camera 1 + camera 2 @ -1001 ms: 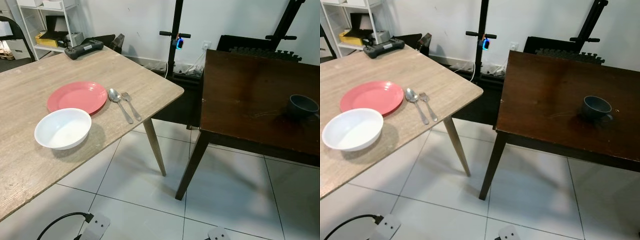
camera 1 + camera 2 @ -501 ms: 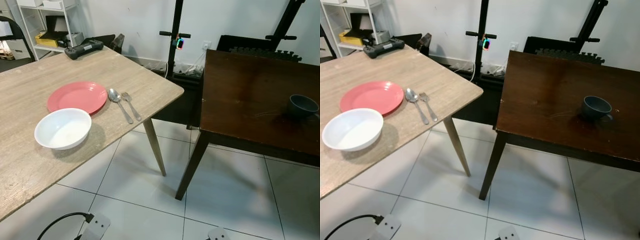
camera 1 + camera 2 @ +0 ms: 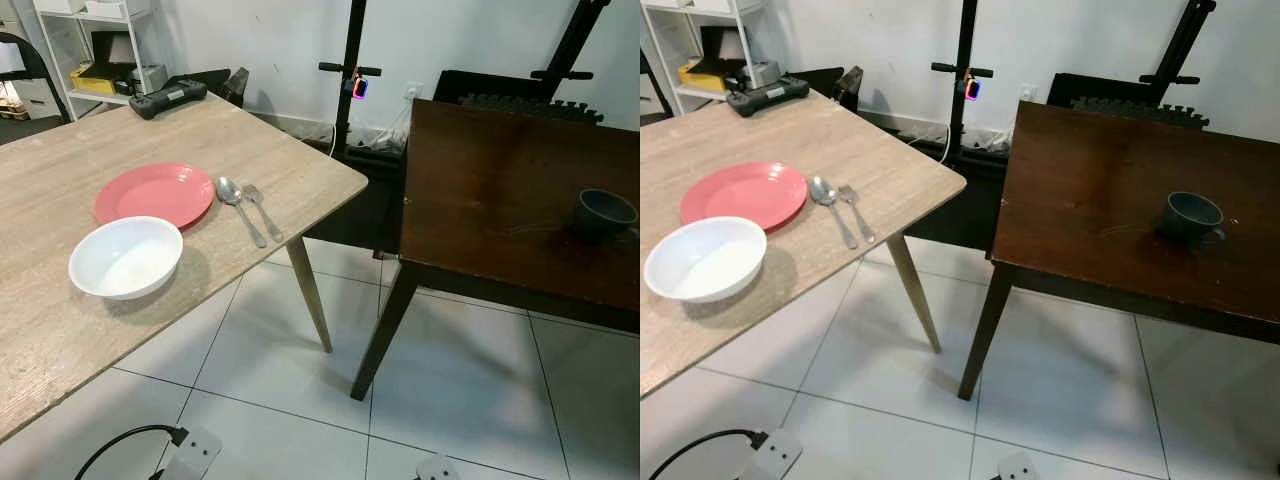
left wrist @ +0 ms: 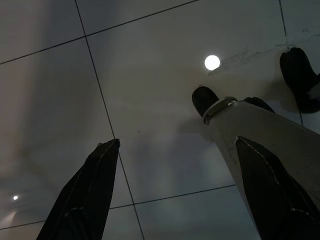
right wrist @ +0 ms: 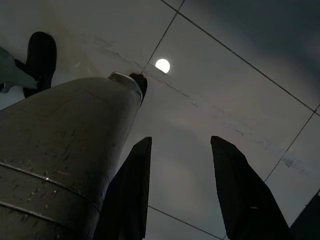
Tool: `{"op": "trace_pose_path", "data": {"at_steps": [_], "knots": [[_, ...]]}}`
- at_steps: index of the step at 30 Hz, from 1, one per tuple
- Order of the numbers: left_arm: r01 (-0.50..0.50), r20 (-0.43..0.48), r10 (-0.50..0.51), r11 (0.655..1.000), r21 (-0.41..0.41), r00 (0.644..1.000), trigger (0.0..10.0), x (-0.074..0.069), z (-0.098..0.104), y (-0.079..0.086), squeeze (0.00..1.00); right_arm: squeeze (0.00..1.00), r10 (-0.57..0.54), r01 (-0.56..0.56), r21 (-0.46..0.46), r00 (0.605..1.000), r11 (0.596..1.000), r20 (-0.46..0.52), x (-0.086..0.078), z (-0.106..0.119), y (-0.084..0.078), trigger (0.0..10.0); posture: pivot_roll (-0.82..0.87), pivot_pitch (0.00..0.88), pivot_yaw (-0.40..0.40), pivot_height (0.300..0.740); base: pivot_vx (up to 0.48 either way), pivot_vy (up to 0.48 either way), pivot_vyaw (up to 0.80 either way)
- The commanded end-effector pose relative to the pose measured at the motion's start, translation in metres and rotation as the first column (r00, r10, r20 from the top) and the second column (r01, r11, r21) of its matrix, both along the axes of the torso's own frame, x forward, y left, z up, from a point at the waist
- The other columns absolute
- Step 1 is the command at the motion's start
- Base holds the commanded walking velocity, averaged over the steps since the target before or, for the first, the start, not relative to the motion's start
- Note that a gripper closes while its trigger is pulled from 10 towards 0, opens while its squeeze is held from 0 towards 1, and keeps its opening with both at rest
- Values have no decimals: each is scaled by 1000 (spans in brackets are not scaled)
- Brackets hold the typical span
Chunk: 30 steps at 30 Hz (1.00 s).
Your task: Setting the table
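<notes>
Cup [image 3: 1192, 215] sits on dark table [image 3: 1090, 190], apart from plate [image 3: 743, 194].

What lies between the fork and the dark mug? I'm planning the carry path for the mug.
Between the fork and the mug, the right eye view shows bare light tabletop, a gap of tiled floor, then bare dark tabletop.

The left gripper [image 4: 175, 192] has two long black fingers [image 4: 87, 200] that get thin at the tips. The right gripper [image 5: 186, 192] has the same black fingers [image 5: 129, 195]. Beside each is a smooth grey leg [image 5: 60, 150] with small scratches, a pale ring near the bottom, and a black foot [image 4: 205, 99].
</notes>
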<state>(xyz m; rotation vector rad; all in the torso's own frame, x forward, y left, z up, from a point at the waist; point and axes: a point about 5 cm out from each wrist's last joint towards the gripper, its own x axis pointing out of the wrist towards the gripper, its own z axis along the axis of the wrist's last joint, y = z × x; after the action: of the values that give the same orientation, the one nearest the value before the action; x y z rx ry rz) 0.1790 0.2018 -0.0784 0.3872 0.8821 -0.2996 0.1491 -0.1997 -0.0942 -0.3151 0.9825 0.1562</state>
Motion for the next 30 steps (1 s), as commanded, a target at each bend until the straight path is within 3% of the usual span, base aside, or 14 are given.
{"op": "trace_pose_path", "data": {"at_steps": [1, 23, 30], "knots": [[-8, -30, 8, 1000, 6, 1000, 10000, -8, -4, 3, 0, 0, -19, 19, -1, 1000, 1000, -19, -6, -2, -2, 10000, -29, 28, 49, 740, 0, 0, 0], [-7, -32, 8, 1000, 7, 999, 10000, -9, -4, 3, 0, 0, -19, 20, 0, 1000, 1000, -20, -7, -3, -1, 10000, -28, 31, 50, 740, 0, 0, 0], [-6, -33, 7, 1000, 7, 999, 10000, -8, -4, 4, 0, 0, -20, 20, 0, 1000, 1000, -22, -7, -3, -1, 10000, -28, 31, 50, 740, 0, -398, 0]]}}
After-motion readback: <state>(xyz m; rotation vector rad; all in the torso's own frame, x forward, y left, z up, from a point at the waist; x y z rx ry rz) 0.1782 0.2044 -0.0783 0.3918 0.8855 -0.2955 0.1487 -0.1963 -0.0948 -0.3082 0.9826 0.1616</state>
